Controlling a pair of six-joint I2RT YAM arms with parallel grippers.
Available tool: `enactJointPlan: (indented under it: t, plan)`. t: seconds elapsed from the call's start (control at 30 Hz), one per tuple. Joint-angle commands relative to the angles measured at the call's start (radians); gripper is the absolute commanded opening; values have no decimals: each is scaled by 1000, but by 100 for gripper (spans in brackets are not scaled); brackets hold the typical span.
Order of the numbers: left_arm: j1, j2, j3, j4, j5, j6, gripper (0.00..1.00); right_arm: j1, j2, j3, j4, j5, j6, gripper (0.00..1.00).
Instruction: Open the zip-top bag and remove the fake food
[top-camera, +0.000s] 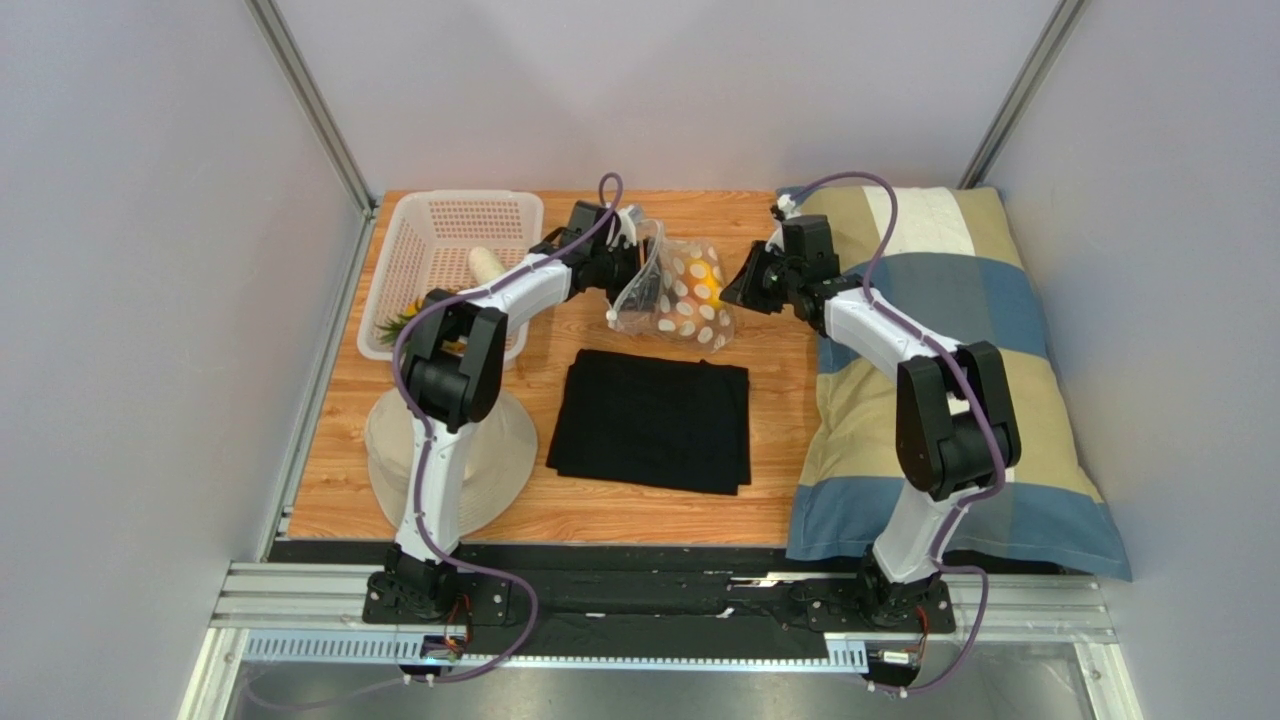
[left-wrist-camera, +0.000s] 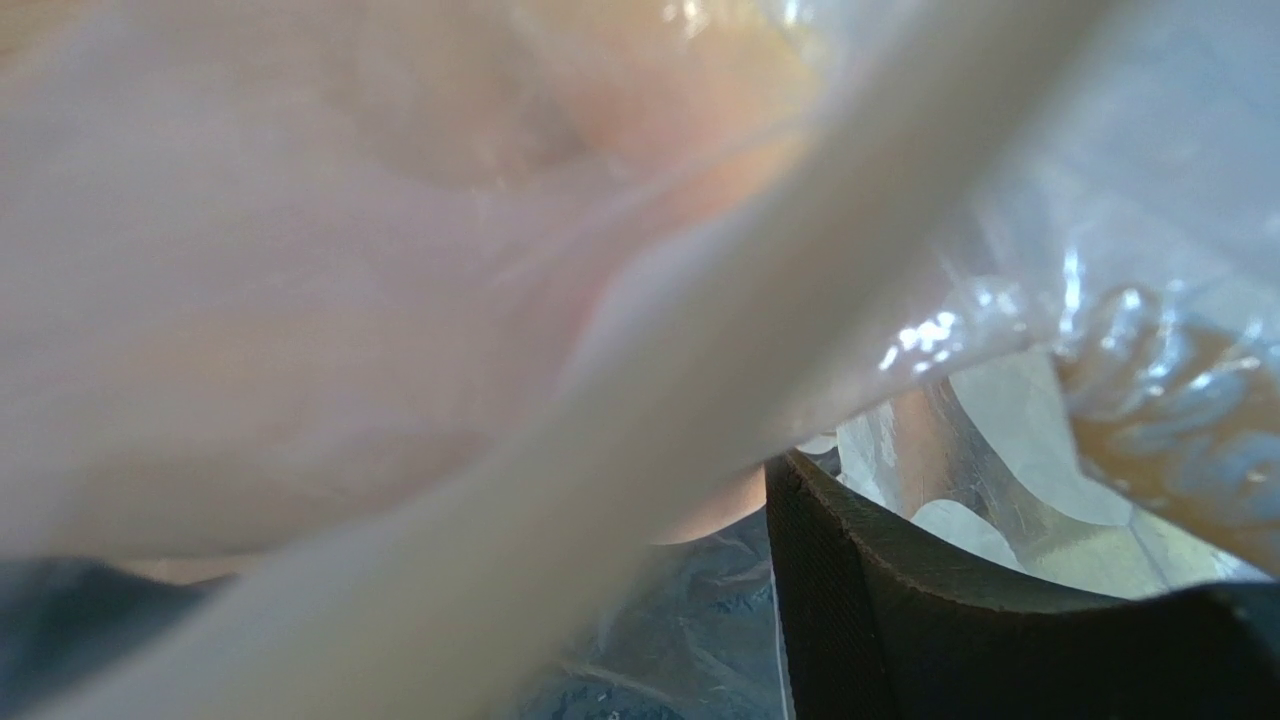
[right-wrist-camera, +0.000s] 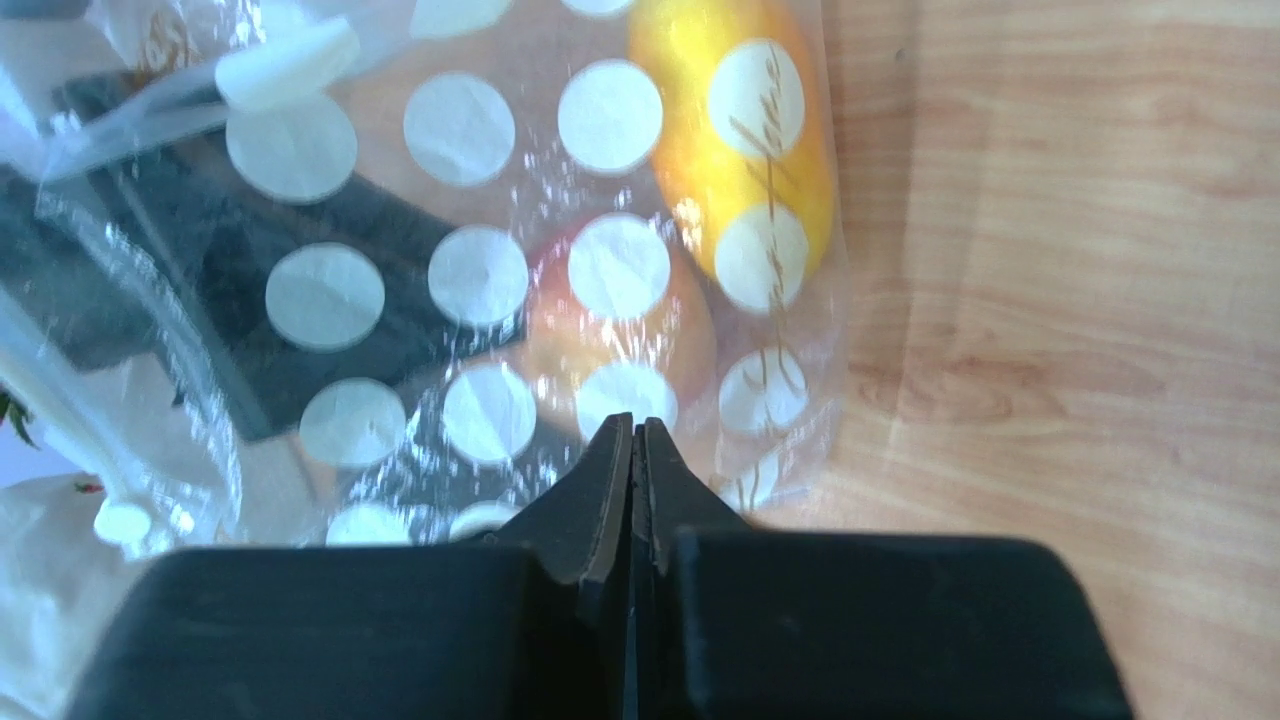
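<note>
Right gripper has its two black fingers pressed together above the clear, white-dotted zip-top plastic bag, which sits beyond the folded black cloth on the wooden worktop. Inside it show a yellow plastic lemon and an orange-pink plastic peach. Left gripper meets the bag's raised left corner; blurred film fills its camera, but the gripper is partly open.
</note>
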Motion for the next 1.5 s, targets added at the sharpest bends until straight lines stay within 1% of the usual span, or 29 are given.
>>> enactJointPlan:
  t: [0.0, 0.03, 0.1, 0.3, 0.63, 0.77, 0.87, 0.97, 1.07, 1.17, 1.2, 1.23, 1.27, 1.3, 1.33, 1.37, 1.4, 1.47]
  plan:
    - [-13, -35, -1, 40, 42, -13, 65, -4, 93, 15, 165, -46, 27, 0]
    - [-14, -35, -6, 46, 47, -16, 65, -3, 130, 18, 202, -74, 40, 0]
    - [-14, -34, -12, 65, 51, -27, 65, 5, 160, 31, 229, -73, 42, 0]
    - [-19, -27, -38, 94, 62, -51, 68, 11, 273, 101, 201, -86, 63, 0]
    - [-42, 15, -29, 100, 64, -80, 73, 17, 314, 118, 259, -168, 111, 0]
    - [-43, 55, -9, 125, 73, -119, 73, 23, 313, 121, 258, -177, 111, 0]
    - [-57, 72, 6, 106, 64, -108, 73, 25, 311, 123, 252, -171, 111, 0]
    - [-65, 71, 5, 80, 41, -85, 69, 25, 305, 127, 235, -166, 103, 0]
    - [-65, 51, -33, 80, 7, -67, 61, 25, 280, 118, 218, -136, 84, 0]
    - [-63, 36, -52, 82, -13, -59, 48, 25, 276, 116, 209, -114, 71, 0]
    - [-63, 34, -54, 85, -12, -57, 41, 25, 277, 120, 206, -111, 68, 0]
    - [-63, 31, -46, 83, -12, -56, 38, 25, 277, 121, 195, -106, 65, 0]
    - [-63, 26, -41, 77, -16, -51, 31, 22, 277, 123, 192, -100, 60, 0]
    - [-63, 23, -34, 69, -22, -47, 21, 20, 273, 121, 190, -96, 54, 0]
    - [-63, 19, -21, 65, -36, -41, 13, 16, 271, 120, 187, -91, 53, 0]
    - [-63, 9, -15, 51, -45, -27, 10, 10, 271, 118, 184, -90, 50, 0]
    - [-62, 5, -8, 42, -54, -21, 2, 4, 271, 117, 183, -85, 42, 0]
    - [-57, -17, 9, 23, -76, -4, 0, -9, 276, 116, 178, -67, 37, 0]
